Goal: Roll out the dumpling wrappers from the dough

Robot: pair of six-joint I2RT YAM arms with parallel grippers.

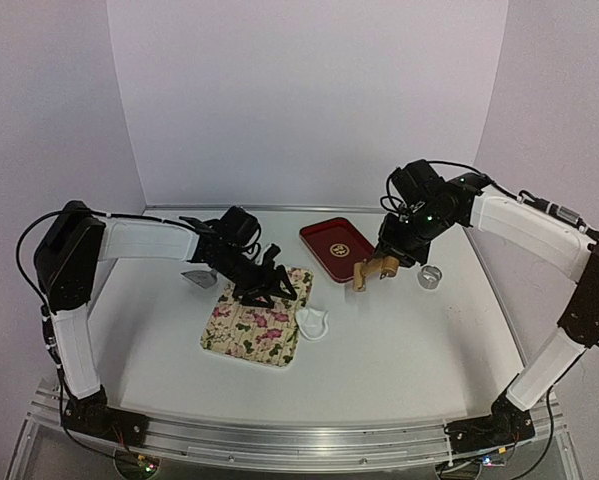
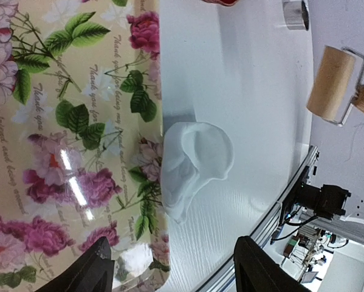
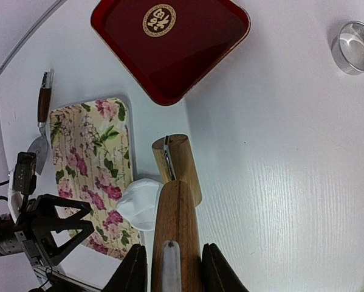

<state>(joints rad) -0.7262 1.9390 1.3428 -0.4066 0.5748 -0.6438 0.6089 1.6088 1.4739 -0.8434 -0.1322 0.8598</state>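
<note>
The wrapper is a crumpled, folded white lump half over the board's edge. The left gripper hangs wide open above the board. Off beside the board, the right gripper clamps the roller by its handle.

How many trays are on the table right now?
2. The floral tray lies below the left gripper; the red tray sits farther back, beside the right gripper holding the rolling pin. None seems hidden.
</note>
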